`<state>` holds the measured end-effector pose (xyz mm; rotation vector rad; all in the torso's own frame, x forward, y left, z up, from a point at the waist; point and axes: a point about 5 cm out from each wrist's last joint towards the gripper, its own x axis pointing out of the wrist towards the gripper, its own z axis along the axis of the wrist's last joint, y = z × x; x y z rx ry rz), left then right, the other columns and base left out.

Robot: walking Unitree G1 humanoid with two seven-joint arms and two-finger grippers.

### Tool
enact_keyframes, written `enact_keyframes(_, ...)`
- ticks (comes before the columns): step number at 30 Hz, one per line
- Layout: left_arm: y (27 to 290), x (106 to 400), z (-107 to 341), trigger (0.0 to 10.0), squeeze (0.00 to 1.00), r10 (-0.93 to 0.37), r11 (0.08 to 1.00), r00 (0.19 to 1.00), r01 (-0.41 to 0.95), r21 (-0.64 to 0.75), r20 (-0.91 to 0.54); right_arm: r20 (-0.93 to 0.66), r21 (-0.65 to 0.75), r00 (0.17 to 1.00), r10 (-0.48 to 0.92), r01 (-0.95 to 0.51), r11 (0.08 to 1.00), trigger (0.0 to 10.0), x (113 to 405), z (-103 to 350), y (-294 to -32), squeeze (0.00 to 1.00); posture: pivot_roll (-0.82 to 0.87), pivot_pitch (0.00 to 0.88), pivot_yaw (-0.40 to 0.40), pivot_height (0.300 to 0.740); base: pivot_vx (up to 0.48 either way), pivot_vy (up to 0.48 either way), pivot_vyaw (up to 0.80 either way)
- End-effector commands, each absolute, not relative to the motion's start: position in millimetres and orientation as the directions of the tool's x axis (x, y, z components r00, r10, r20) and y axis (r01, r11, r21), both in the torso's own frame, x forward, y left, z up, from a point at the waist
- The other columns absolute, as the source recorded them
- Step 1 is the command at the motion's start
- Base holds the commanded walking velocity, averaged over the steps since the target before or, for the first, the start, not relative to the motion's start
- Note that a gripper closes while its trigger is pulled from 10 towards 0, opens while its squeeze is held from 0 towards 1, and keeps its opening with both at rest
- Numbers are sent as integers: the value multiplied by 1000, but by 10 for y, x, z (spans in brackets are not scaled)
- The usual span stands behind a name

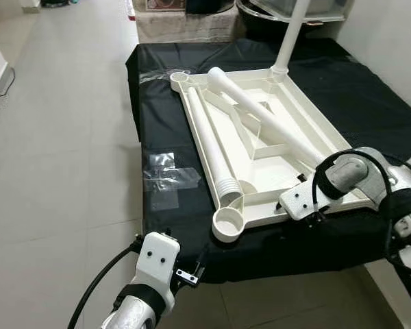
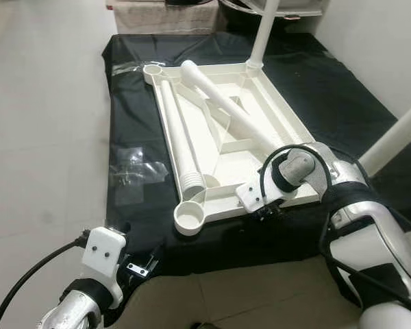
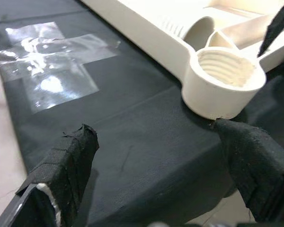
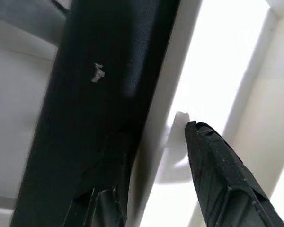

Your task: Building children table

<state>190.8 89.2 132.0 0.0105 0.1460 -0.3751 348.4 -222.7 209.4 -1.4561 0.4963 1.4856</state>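
Note:
A white plastic tabletop lies upside down on a black cloth. Two loose white legs lie in it, a thin ribbed one and a thicker one set diagonally. A third leg stands upright in the far corner. The near corner's threaded socket is bare. My right gripper is at the tabletop's near rim, one finger inside the rim and the other outside, not shut on it. My left gripper hovers open over the cloth's front edge, just short of the socket.
Strips of clear tape are stuck on the cloth left of the tabletop. Another white tube slants up at the far right. Tiled floor stretches to the left; boxes stand behind the cloth.

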Motion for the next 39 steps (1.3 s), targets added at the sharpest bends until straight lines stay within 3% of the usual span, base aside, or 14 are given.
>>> enact_keyframes(1, 881, 1884, 1250, 10000, 0, -370, 928, 912, 372, -24, -178, -920, -324, 174, 352, -842, -431, 10000, 3473, 2141, -2286, 0, 44, 180, -71, 740, 0, 0, 0)
enact_keyframes(5, 881, 1888, 1247, 10000, 0, -370, 928, 912, 372, -22, -178, -914, -309, 147, 378, -856, -415, 10000, 3463, 2248, -2304, 0, 44, 171, -72, 740, 0, 0, 0)
enact_keyframes(7, 882, 1895, 1240, 10000, 0, -370, 928, 912, 372, -20, -178, -879, -326, 136, 457, -871, -367, 10000, 3464, 2398, -2293, 0, 41, 167, -72, 740, 0, 0, 0)
enact_keyframes(23, 904, 1948, 1221, 10000, 0, -368, 928, 913, 372, -10, -176, -685, -395, 167, 709, -903, -169, 10000, 3464, 2791, -2172, 0, 42, 160, -67, 740, 0, 0, 0)
enact_keyframes(24, 905, 1951, 1220, 10000, 0, -367, 928, 913, 372, -10, -176, -640, -382, 165, 750, -916, -124, 10000, 3489, 2838, -2121, 0, 42, 160, -67, 740, 0, 0, 0)
enact_keyframes(26, 903, 1963, 1211, 10000, 0, -366, 929, 914, 371, -7, -176, -477, -399, 214, 852, -917, 6, 10000, 3613, 2954, -1977, 0, 45, 159, -67, 740, 0, 0, 0)
enact_keyframes(27, 903, 1963, 1211, 10000, 0, -366, 929, 914, 371, -7, -176, -477, -399, 214, 852, -917, 6, 10000, 3613, 2954, -1977, 0, 45, 159, -67, 740, 0, 0, 0)
enact_keyframes(30, 908, 1971, 1206, 10000, 0, -363, 930, 916, 368, -5, -174, -285, -412, 372, 883, -880, 238, 10000, 3787, 2958, -1766, 0, 48, 159, -68, 740, 0, 0, 0)
enact_keyframes(34, 913, 1972, 1208, 10000, 0, -360, 931, 917, 365, -4, -171, -242, -419, 416, 876, -860, 293, 10000, 3811, 2921, -1699, 0, 51, 157, -68, 740, 0, 0, 0)
enact_keyframes(35, 915, 1973, 1209, 10000, 0, -359, 932, 918, 364, -3, -170, -188, -406, 485, 854, -830, 382, 10000, 3858, 2879, -1639, 0, 52, 157, -69, 740, 0, 0, 0)
enact_keyframes(36, 915, 1973, 1209, 10000, 0, -359, 932, 918, 364, -3, -170, -188, -406, 485, 854, -830, 382, 10000, 3858, 2879, -1639, 0, 52, 157, -69, 740, 0, 0, 0)
enact_keyframes(37, 918, 1973, 1210, 10000, 0, -357, 932, 919, 362, -3, -168, -120, -380, 596, 794, -766, 518, 10000, 3937, 2853, -1588, 0, 52, 157, -69, 740, 0, 0, 0)
enact_keyframes(39, 918, 1973, 1210, 10000, 0, -357, 932, 919, 362, -3, -168, -120, -380, 596, 794, -766, 518, 10000, 3937, 2853, -1588, 0, 52, 157, -69, 740, 0, 0, 0)
